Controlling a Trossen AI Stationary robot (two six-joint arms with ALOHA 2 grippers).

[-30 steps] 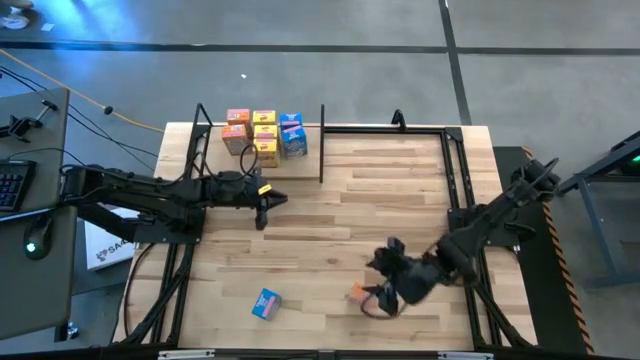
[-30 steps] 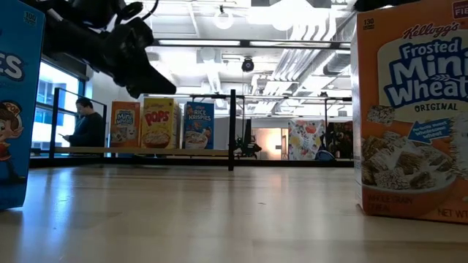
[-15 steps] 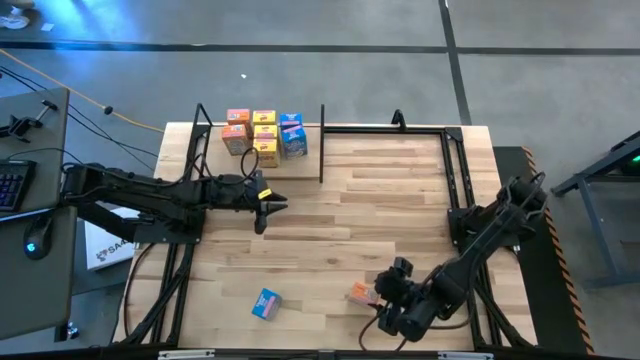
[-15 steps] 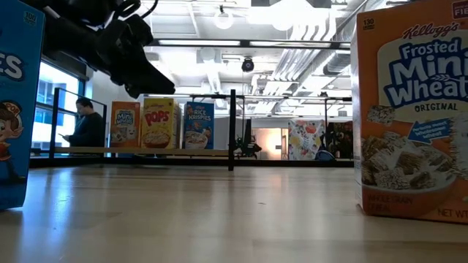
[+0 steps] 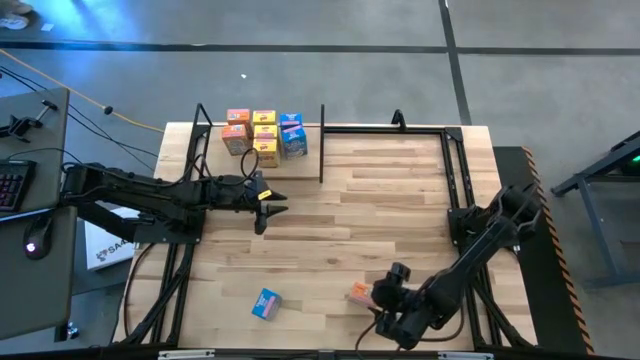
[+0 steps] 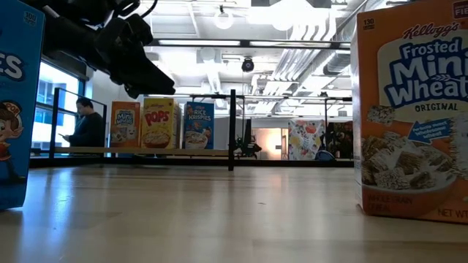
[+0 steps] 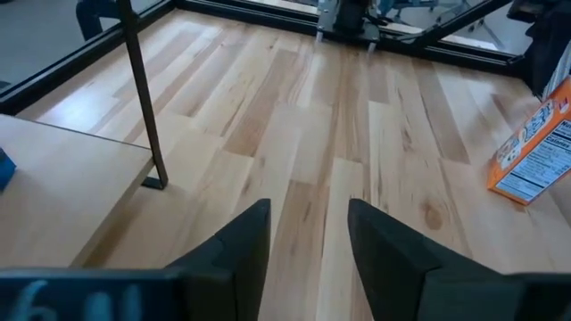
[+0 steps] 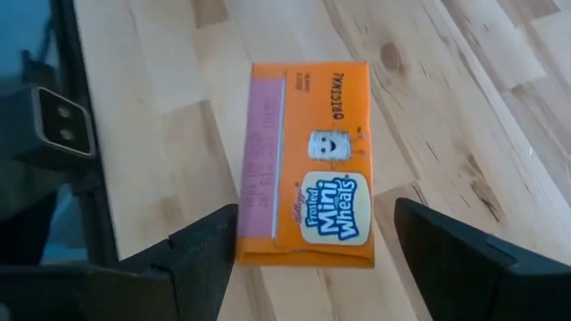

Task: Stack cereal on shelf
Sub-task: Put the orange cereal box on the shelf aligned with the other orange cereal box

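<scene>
Left claw [image 5: 262, 208] hangs over the surface [image 5: 330, 215] left of centre, just near of the shelf [image 5: 262, 165]. Fingers [image 7: 236, 245] apart at a medium gap, nothing between them. From its wrist cam: bare wood ahead, a black shelf post [image 7: 143, 98] beside the pale shelf board, and an orange box edge [image 7: 535, 152] well off toward the right arm.

On the shelf at far left: seven cereal boxes [image 5: 263, 133] in a tight cluster, orange-pink on the left, yellow in the middle, blue on the right. Low view shows three fronts standing upright, Mini-Wheats [image 6: 123, 124], Pops [image 6: 160, 122], Rice Krispies [image 6: 198, 124]; the boxes behind them are hidden.

Loose blue box [image 5: 266, 303] lies on the surface near-left, well apart from both claws, slightly skewed. In the low view it's cut off at the left edge.

Orange Mini-Wheats box [image 5: 360, 293] stands near, right of centre, just left of the right claw [image 5: 385, 300]. In the right wrist view the box [image 8: 308, 165] stands upright, printed top up, pink side panel showing, long axis running straight away from the claw. Right claw is spread wide, one finger [image 8: 205, 259] either side of the box's closest end, not visibly touching it. The low view cuts this box off at the right edge and top.
</scene>
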